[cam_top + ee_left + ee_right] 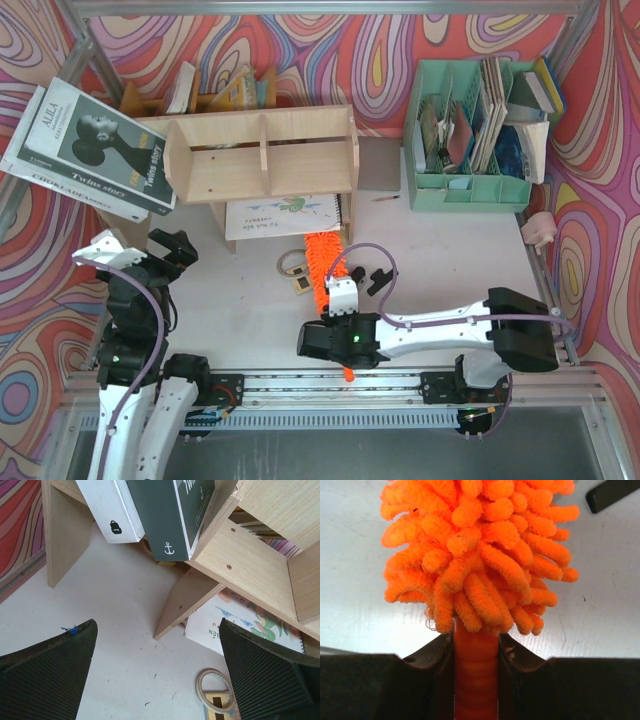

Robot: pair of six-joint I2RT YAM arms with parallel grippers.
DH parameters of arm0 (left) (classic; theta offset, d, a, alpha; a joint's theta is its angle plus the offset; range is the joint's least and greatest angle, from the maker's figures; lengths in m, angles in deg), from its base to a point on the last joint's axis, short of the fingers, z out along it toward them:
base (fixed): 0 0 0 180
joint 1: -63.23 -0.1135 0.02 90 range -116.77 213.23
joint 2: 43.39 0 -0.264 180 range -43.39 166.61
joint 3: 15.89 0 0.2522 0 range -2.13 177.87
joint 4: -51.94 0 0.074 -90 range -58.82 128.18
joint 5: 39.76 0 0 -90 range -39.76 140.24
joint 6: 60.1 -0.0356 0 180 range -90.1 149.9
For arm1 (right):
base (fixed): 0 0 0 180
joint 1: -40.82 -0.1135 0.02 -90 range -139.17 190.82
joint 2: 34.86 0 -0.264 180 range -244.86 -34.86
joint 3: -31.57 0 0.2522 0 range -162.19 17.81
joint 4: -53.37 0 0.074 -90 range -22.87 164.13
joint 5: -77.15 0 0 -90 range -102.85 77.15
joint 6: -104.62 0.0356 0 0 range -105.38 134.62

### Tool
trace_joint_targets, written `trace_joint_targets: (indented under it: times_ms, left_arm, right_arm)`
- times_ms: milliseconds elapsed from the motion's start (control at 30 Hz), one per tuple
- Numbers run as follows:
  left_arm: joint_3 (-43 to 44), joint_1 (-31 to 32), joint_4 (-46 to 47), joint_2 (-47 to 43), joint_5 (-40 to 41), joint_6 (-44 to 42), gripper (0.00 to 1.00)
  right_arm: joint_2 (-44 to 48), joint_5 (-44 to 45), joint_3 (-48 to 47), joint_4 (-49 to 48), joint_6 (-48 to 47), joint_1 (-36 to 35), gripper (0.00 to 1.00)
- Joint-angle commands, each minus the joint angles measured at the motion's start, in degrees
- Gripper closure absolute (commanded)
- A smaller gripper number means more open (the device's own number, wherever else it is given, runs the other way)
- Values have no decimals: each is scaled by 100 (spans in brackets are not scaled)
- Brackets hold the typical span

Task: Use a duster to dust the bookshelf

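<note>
1. The right gripper [476, 652] is pinching the duster [480, 555] by its thin, stiff handle, just below the fluff, which looks the sound hold.
2. Its soft, light-looking head is sitting just before the bookshelf [262, 160].
3. The left gripper [157, 675] is gaping wide, empty.

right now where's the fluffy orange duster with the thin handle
In the top view the bright orange fluffy duster is mid-table, just in front of the light plywood bookshelf, with its handle clamped in the right gripper.
</note>
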Motion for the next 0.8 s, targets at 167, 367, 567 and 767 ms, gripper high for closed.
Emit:
trace_joint_targets:
  times_ms: [167, 367, 567, 767]
  left_arm:
    - [28, -45, 67, 19, -43, 44, 2]
    - [23, -45, 68, 30, -44, 44, 1]
    - [25, -46, 60, 26, -22, 38, 2]
    - [24, -53, 59, 8, -21, 44, 1]
  right_arm:
    - [296, -33, 130, -1357, -1256, -53, 100]
    - [-145, -718, -178, -2073, -2437, -51, 100]
    - [-664, -1115, -499, -2059, -2733, -61, 100]
    - [-1070, -1132, -701, -1611, -2633, -51, 100]
